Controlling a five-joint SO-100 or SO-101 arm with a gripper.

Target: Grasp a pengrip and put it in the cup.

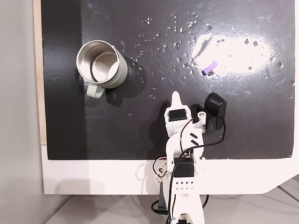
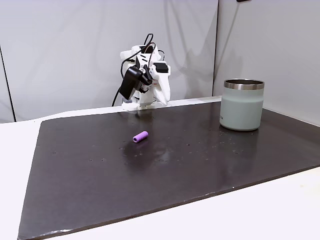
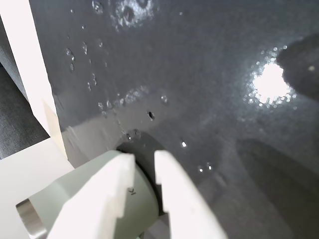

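Arm folded back at the near edge of the black mat point(image 1: 117, 140) in the top-down fixed view, nothing grasped yet. End effector point(image 3: 144, 164) has its two white fingers nearly together, a narrow gap between the tips, nothing between them; in the wrist view the cup point(image 3: 75, 199) sits behind and below the fingertips.

Pengrip point(image 1: 210, 67) lies on its side on the mat, in the glare patch, far and to the right of the arm in the top-down view, well apart from the end effector point(image 1: 175, 96). In the side fixed view the pengrip point(image 2: 140, 136) rests flat on the mat, out in front of the arm base, with the cup point(image 2: 242, 104) well off to the right. Cup point(image 1: 101, 65) stands upright, far-left of the arm in the top-down view, handle toward the near side, steel inside looks empty.

Step in hand, as I judge it: the start, reach not begun. Next move calls for swinging right and out over the pengrip, opening the fingers wider, lining them across its short axis, then lowering to the mat. The piece is tiny and round, so it may roll if nudged off centre.

White tabletop point(image 1: 93, 177) shows around the mat.
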